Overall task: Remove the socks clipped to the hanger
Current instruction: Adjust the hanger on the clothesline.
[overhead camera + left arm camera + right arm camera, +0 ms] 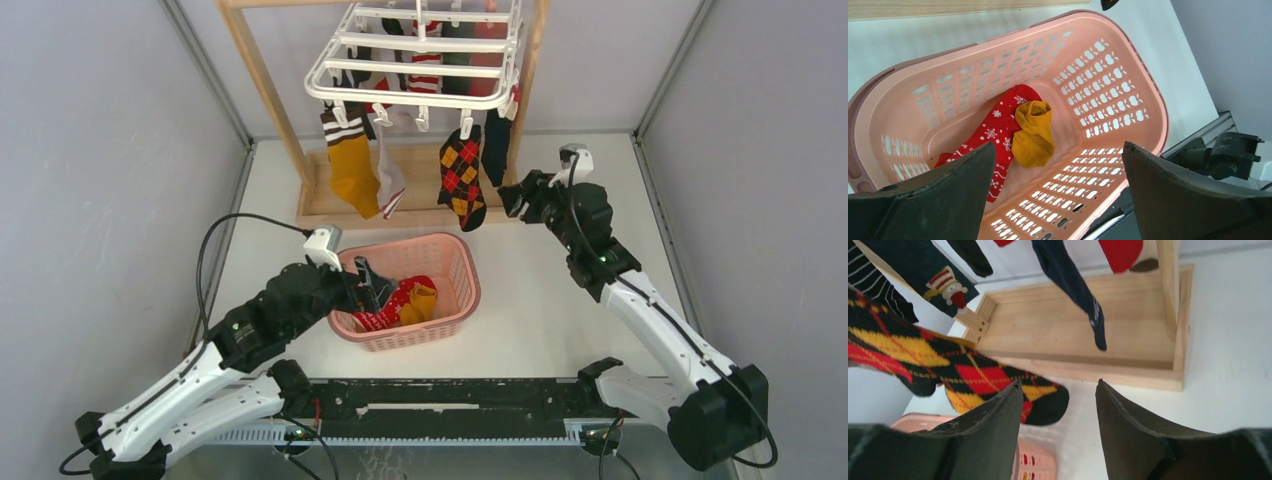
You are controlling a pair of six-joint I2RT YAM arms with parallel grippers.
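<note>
The white hanger (420, 50) hangs from a wooden stand with several socks clipped under it: a mustard sock with a brown band (352, 165), a grey one (388, 178), an argyle one (462, 180) and a dark one (495, 145). My right gripper (512, 198) is open just right of the argyle sock's toe (963, 375); nothing lies between its fingers (1058, 382). A dark sock (1073, 290) dangles ahead of it. My left gripper (368, 285) is open and empty over the pink basket (1058, 145). A red snowflake sock (998, 125) and a mustard sock (1033, 135) lie inside.
The pink basket (472, 285) stands at the table's centre, between the arms. The wooden stand's base tray (1073, 330) sits behind it, its uprights rising on both sides (265, 85). Grey walls close in the left, right and back. A black rail (450, 400) runs along the near edge.
</note>
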